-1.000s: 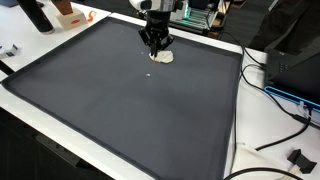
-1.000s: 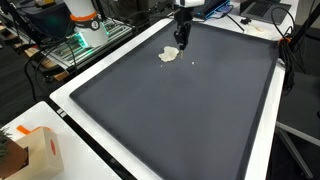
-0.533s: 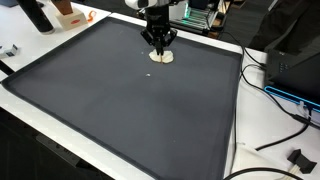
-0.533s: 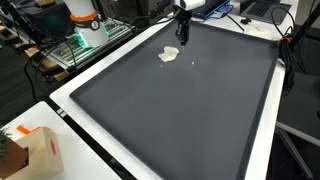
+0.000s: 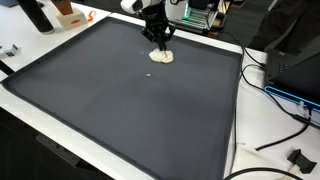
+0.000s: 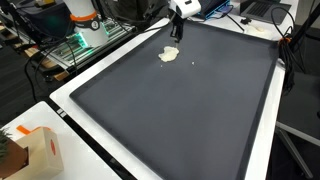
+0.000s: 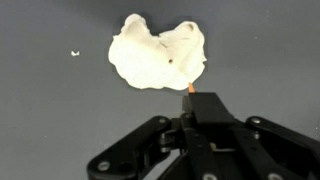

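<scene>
A flat cream-white lump (image 7: 158, 55) lies on the dark mat (image 5: 130, 110) near its far edge; it shows in both exterior views (image 5: 160, 57) (image 6: 169, 54). My gripper (image 7: 195, 100) hangs a little above the lump, its black fingers pressed together. A thin orange-tan tip (image 7: 188, 88) pokes out between them, close to the lump's edge. In the exterior views the gripper (image 5: 158, 42) (image 6: 175, 32) points down over the mat's far side, above the lump. A tiny white crumb (image 7: 75, 53) lies on the mat beside the lump.
The mat (image 6: 180, 110) sits on a white table (image 6: 70, 105). An orange and white box (image 6: 35, 150) stands at one corner. Cables (image 5: 285, 100) and a dark case (image 5: 300, 60) flank one side. Equipment (image 6: 85, 25) crowds the back.
The gripper has risen a little and drifted slightly toward the mat's far edge. The lump and crumb stay where they were.
</scene>
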`<state>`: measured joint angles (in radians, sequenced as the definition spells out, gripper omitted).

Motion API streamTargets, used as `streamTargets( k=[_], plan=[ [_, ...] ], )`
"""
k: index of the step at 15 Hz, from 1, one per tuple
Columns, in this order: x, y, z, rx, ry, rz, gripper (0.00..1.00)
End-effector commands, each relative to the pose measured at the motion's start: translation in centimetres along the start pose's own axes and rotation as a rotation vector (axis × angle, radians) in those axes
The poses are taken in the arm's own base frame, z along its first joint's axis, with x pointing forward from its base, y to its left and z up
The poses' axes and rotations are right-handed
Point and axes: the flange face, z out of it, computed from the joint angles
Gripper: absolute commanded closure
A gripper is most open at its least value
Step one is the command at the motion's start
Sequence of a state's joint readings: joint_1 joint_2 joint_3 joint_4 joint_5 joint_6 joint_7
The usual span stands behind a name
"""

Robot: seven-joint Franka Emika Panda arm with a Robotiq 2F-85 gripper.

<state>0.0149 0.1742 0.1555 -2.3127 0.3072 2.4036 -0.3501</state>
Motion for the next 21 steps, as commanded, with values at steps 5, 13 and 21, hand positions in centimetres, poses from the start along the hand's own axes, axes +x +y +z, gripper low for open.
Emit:
streamTargets(
  k=[5, 13, 21],
  plan=[
    [-0.6, 1.8, -0.1, 0.169, -0.086, -0.033, 0.97],
    [-0.3, 4.0, 1.1, 0.279, -0.039, -0.081, 0.97],
    [-0.2, 5.9, 2.8, 0.357, 0.009, -0.092, 0.97]
  ],
)
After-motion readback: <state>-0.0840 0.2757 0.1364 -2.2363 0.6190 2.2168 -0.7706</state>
